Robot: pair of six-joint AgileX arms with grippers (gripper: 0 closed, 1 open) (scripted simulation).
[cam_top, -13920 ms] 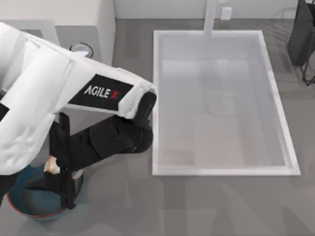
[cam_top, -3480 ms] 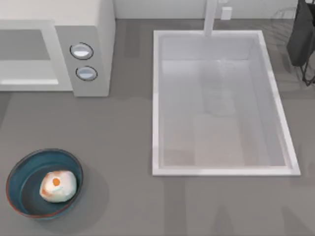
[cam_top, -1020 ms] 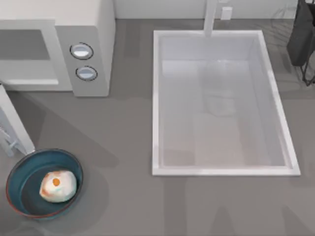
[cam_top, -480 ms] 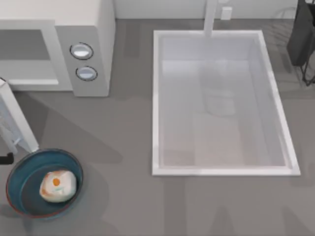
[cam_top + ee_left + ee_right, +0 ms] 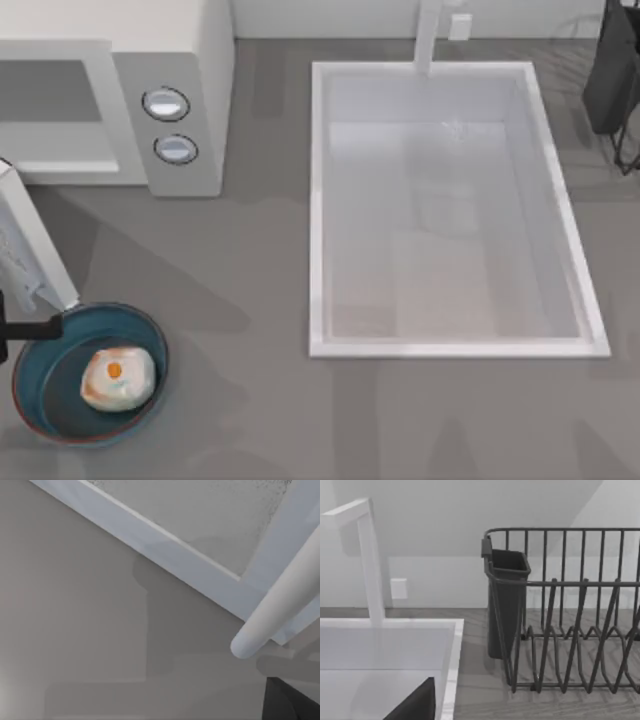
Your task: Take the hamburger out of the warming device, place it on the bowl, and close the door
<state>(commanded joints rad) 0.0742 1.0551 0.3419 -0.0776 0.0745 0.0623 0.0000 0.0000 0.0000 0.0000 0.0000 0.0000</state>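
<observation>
Grey counter [image 5: 250, 400] carries everything; the sink [image 5: 320, 210], a large white basin, serves as landmark and takes up the middle and right of the top view. A white faucet [image 5: 430, 35] rises at its far rim. Dark wire dish rack [image 5: 570, 630] with a dark cup-like holder [image 5: 505, 600] stands just beyond the sink's far right corner.

Warming device [image 5: 190, 60] sits well left of the sink, at the far left of the counter, cavity open, two round knobs [image 5: 166, 103] on its grey panel facing the sink side. The door [image 5: 30, 245] stands swung out, its edge slanting from the appliance's front toward the bowl; the left wrist view shows its white frame, greyish inset and a white bar handle [image 5: 280, 600] close up.

Bowl [image 5: 40, 345], blue-teal, lies well left of the sink's near corner. Hamburger [image 5: 117, 377] rests inside it.

Left gripper [image 5: 25, 328]: a dark finger reaches in from the left edge, just beside the door's end and over the bowl's rim; whether it is apart or together cannot be told.
</observation>
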